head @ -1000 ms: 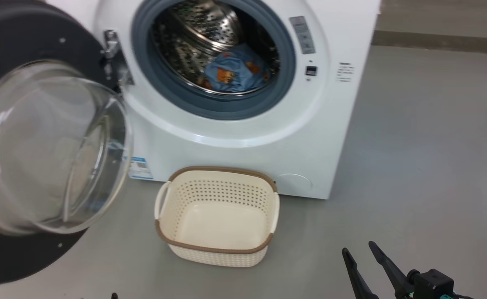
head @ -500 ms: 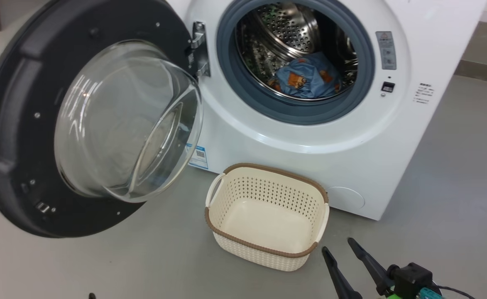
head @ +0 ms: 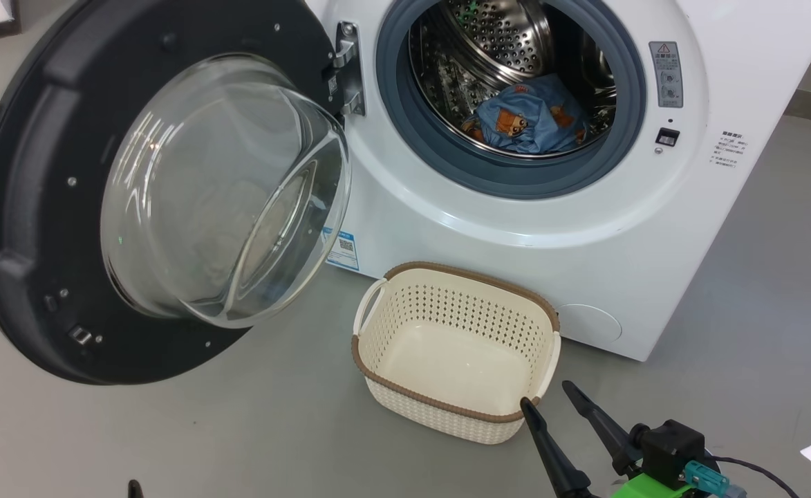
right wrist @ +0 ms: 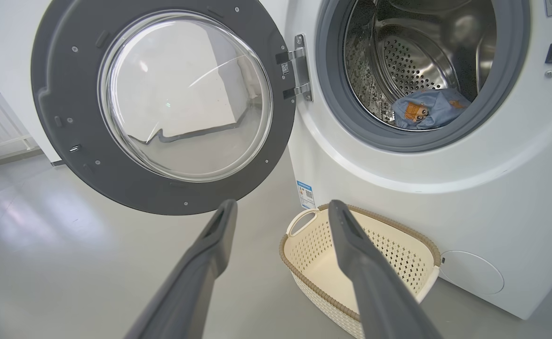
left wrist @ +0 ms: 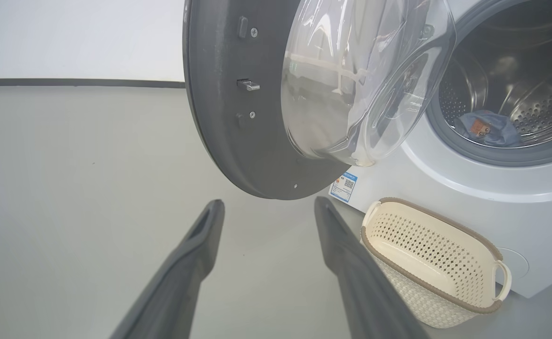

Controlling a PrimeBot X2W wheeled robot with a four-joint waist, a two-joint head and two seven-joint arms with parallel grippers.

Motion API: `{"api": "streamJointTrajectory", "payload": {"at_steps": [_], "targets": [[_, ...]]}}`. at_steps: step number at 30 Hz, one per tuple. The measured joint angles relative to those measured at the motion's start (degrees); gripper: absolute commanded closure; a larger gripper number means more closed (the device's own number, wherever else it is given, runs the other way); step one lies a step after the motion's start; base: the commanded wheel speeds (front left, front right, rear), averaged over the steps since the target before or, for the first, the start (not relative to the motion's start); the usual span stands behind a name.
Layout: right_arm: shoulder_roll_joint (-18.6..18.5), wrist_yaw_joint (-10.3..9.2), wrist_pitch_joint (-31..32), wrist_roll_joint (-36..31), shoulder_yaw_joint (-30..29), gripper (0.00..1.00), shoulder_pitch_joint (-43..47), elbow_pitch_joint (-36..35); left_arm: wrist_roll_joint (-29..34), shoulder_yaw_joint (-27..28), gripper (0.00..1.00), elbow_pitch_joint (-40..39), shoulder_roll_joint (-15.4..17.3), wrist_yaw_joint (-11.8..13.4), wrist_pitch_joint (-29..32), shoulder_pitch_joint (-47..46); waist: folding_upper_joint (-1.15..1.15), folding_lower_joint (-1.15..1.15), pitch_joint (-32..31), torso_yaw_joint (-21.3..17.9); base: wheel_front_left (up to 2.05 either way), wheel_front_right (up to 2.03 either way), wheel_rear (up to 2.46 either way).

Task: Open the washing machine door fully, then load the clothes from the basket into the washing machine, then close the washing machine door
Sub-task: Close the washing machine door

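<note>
Beside the empty basket (head: pixel 471 277), with the clothes (head: pixel 526 124) lying in the drum (head: pixel 495 41) and the left gripper (left wrist: pixel 266 207) and right gripper (head: pixel 547 394) both spread wide and empty, the wide-open washing machine door (head: pixel 25 173) should be pushed steadily shut near its latch (head: pixel 79 335).

Washing machine door (head: pixel 225 187) top off-frame.

door (head: pixel 25 207) open, clothes (head: pixel 526 124) in drum, basket (head: pixel 457 415) empty.

Bright, even light; white glare streaks the round black-ringed door of clear domed glass (head: pixel 191 194) at its nine o'clock; both wrist views bow at the edges
</note>
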Motion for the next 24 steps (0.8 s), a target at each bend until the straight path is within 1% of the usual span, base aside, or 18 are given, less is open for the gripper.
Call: {"api": "streamJointTrajectory", "payload": {"at_steps": [1,3,8,9,11,13,15,17,19,20,22,24], "targets": [[-0.04,0.00,0.00,0.00,0.11,0.00,0.00,0.05,-0.11,0.02,0.65,0.01,0.00,0.00,0.00,0.05,0.00,0.00,0.01,0.00,0.00,0.00,0.00],[-0.10,0.00,0.00,0.00,0.32,0.00,0.00,0.12,-0.74,0.03,1.00,0.02,0.00,-0.01,0.00,0.51,0.00,0.00,0.02,0.01,0.00,0.00,0.00],[-0.11,-0.01,0.00,0.01,0.47,0.00,0.01,0.14,-2.88,1.13,1.00,0.04,-0.02,-0.03,0.00,0.92,0.00,0.00,0.06,0.06,0.00,0.00,0.00],[-0.11,0.00,0.00,0.01,0.45,0.00,0.01,0.13,-4.32,1.76,1.00,-0.08,-0.03,-0.04,0.01,0.92,0.00,0.00,0.09,0.09,0.00,0.00,0.00],[-0.10,0.00,0.00,0.01,0.21,0.00,0.01,0.13,-12.23,4.48,1.00,-1.22,-0.13,-0.19,0.01,0.79,0.00,0.00,0.21,0.25,0.00,0.00,0.00],[-0.12,-0.01,0.00,0.01,0.03,0.00,0.03,0.14,-18.03,7.81,1.00,-2.45,-0.08,-1.16,0.00,0.51,0.00,0.00,0.41,0.41,0.00,0.00,0.00],[-0.15,0.00,0.00,0.01,0.11,0.00,0.03,0.15,-24.94,11.27,1.00,-3.52,-0.14,-3.14,0.00,-0.62,0.00,0.00,0.71,0.61,0.00,0.00,0.00],[-0.29,-0.01,0.00,0.01,0.29,0.00,0.03,0.20,-27.67,15.13,1.00,-3.81,-0.14,-6.06,-0.01,-1.99,0.00,0.00,1.13,0.83,0.00,0.00,0.00],[-0.55,-0.01,0.00,0.01,0.81,0.00,0.03,0.41,-32.56,19.06,1.00,-3.10,-0.29,-9.43,-0.01,-4.44,0.00,0.00,1.58,1.08,0.00,0.00,0.00],[-0.67,-0.01,0.00,0.02,1.24,0.00,0.02,0.59,-34.38,20.84,1.00,-2.25,-0.29,-10.70,-0.03,-5.81,0.00,0.00,1.80,1.20,0.00,0.00,0.00],[-0.74,0.00,0.00,0.13,1.87,0.00,0.02,0.88,-39.82,23.98,1.00,0.01,-0.21,-12.65,0.31,-8.79,0.00,0.00,2.20,1.42,0.00,0.00,0.00],[-0.86,-0.01,0.00,0.21,2.11,0.00,0.02,0.96,-47.04,27.02,1.00,2.12,0.58,-13.69,3.15,-12.43,0.00,0.00,2.53,1.64,0.00,0.00,0.00]]}}
